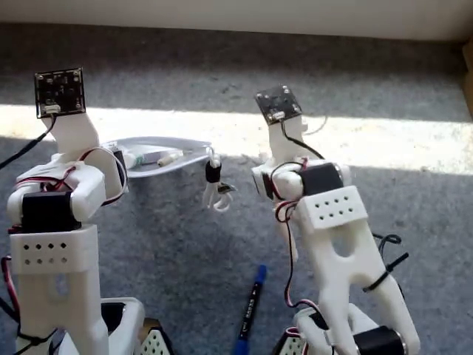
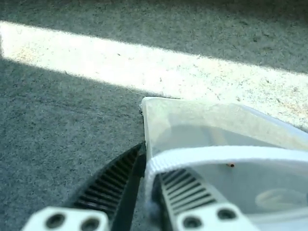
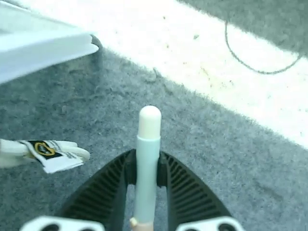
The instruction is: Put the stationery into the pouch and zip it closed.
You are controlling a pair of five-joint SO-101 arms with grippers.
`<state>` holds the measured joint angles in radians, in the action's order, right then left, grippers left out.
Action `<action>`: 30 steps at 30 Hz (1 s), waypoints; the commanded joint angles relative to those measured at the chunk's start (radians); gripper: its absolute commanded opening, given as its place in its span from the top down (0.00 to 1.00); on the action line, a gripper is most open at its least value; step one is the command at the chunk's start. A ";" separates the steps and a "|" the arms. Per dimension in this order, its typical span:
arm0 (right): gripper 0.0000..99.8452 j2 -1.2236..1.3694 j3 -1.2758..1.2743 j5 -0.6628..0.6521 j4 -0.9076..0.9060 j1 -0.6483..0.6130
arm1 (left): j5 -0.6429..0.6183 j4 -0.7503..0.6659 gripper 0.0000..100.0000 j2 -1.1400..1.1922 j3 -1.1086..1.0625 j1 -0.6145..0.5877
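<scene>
Left wrist view: what is the claw doing?

— The left gripper (image 2: 147,163) is clenched on the rim of a clear plastic pouch with a white zip band (image 2: 216,130). The right gripper (image 3: 147,161) is clamped round a white cylindrical pen with a rounded cap (image 3: 149,127), above the grey carpet (image 1: 170,251).

Where do things lie in the high view?

— The pouch sits at ten o'clock from centre and looks open. A slim blue pen (image 1: 251,307) lies loose at six o'clock.

What might go wrong?

— I judge the white pen could catch the rim and drag the pouch out of the left grip.

Anything unclear?

— A white strip with a printed tag (image 3: 48,151) lies near the pouch; I cannot tell what it is. The pouch's contents are hard to make out.
</scene>
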<state>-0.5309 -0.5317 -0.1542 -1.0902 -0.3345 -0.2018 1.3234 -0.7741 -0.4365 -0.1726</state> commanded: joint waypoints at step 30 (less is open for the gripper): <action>1.00 -0.516 0.064 0.012 -0.015 -0.239 | 0.006 -0.002 1.00 0.012 0.051 -0.013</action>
<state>-0.9881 -0.5317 -0.1496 -1.1070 -0.5401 -0.2018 1.3234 -0.7741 -0.4365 -0.1726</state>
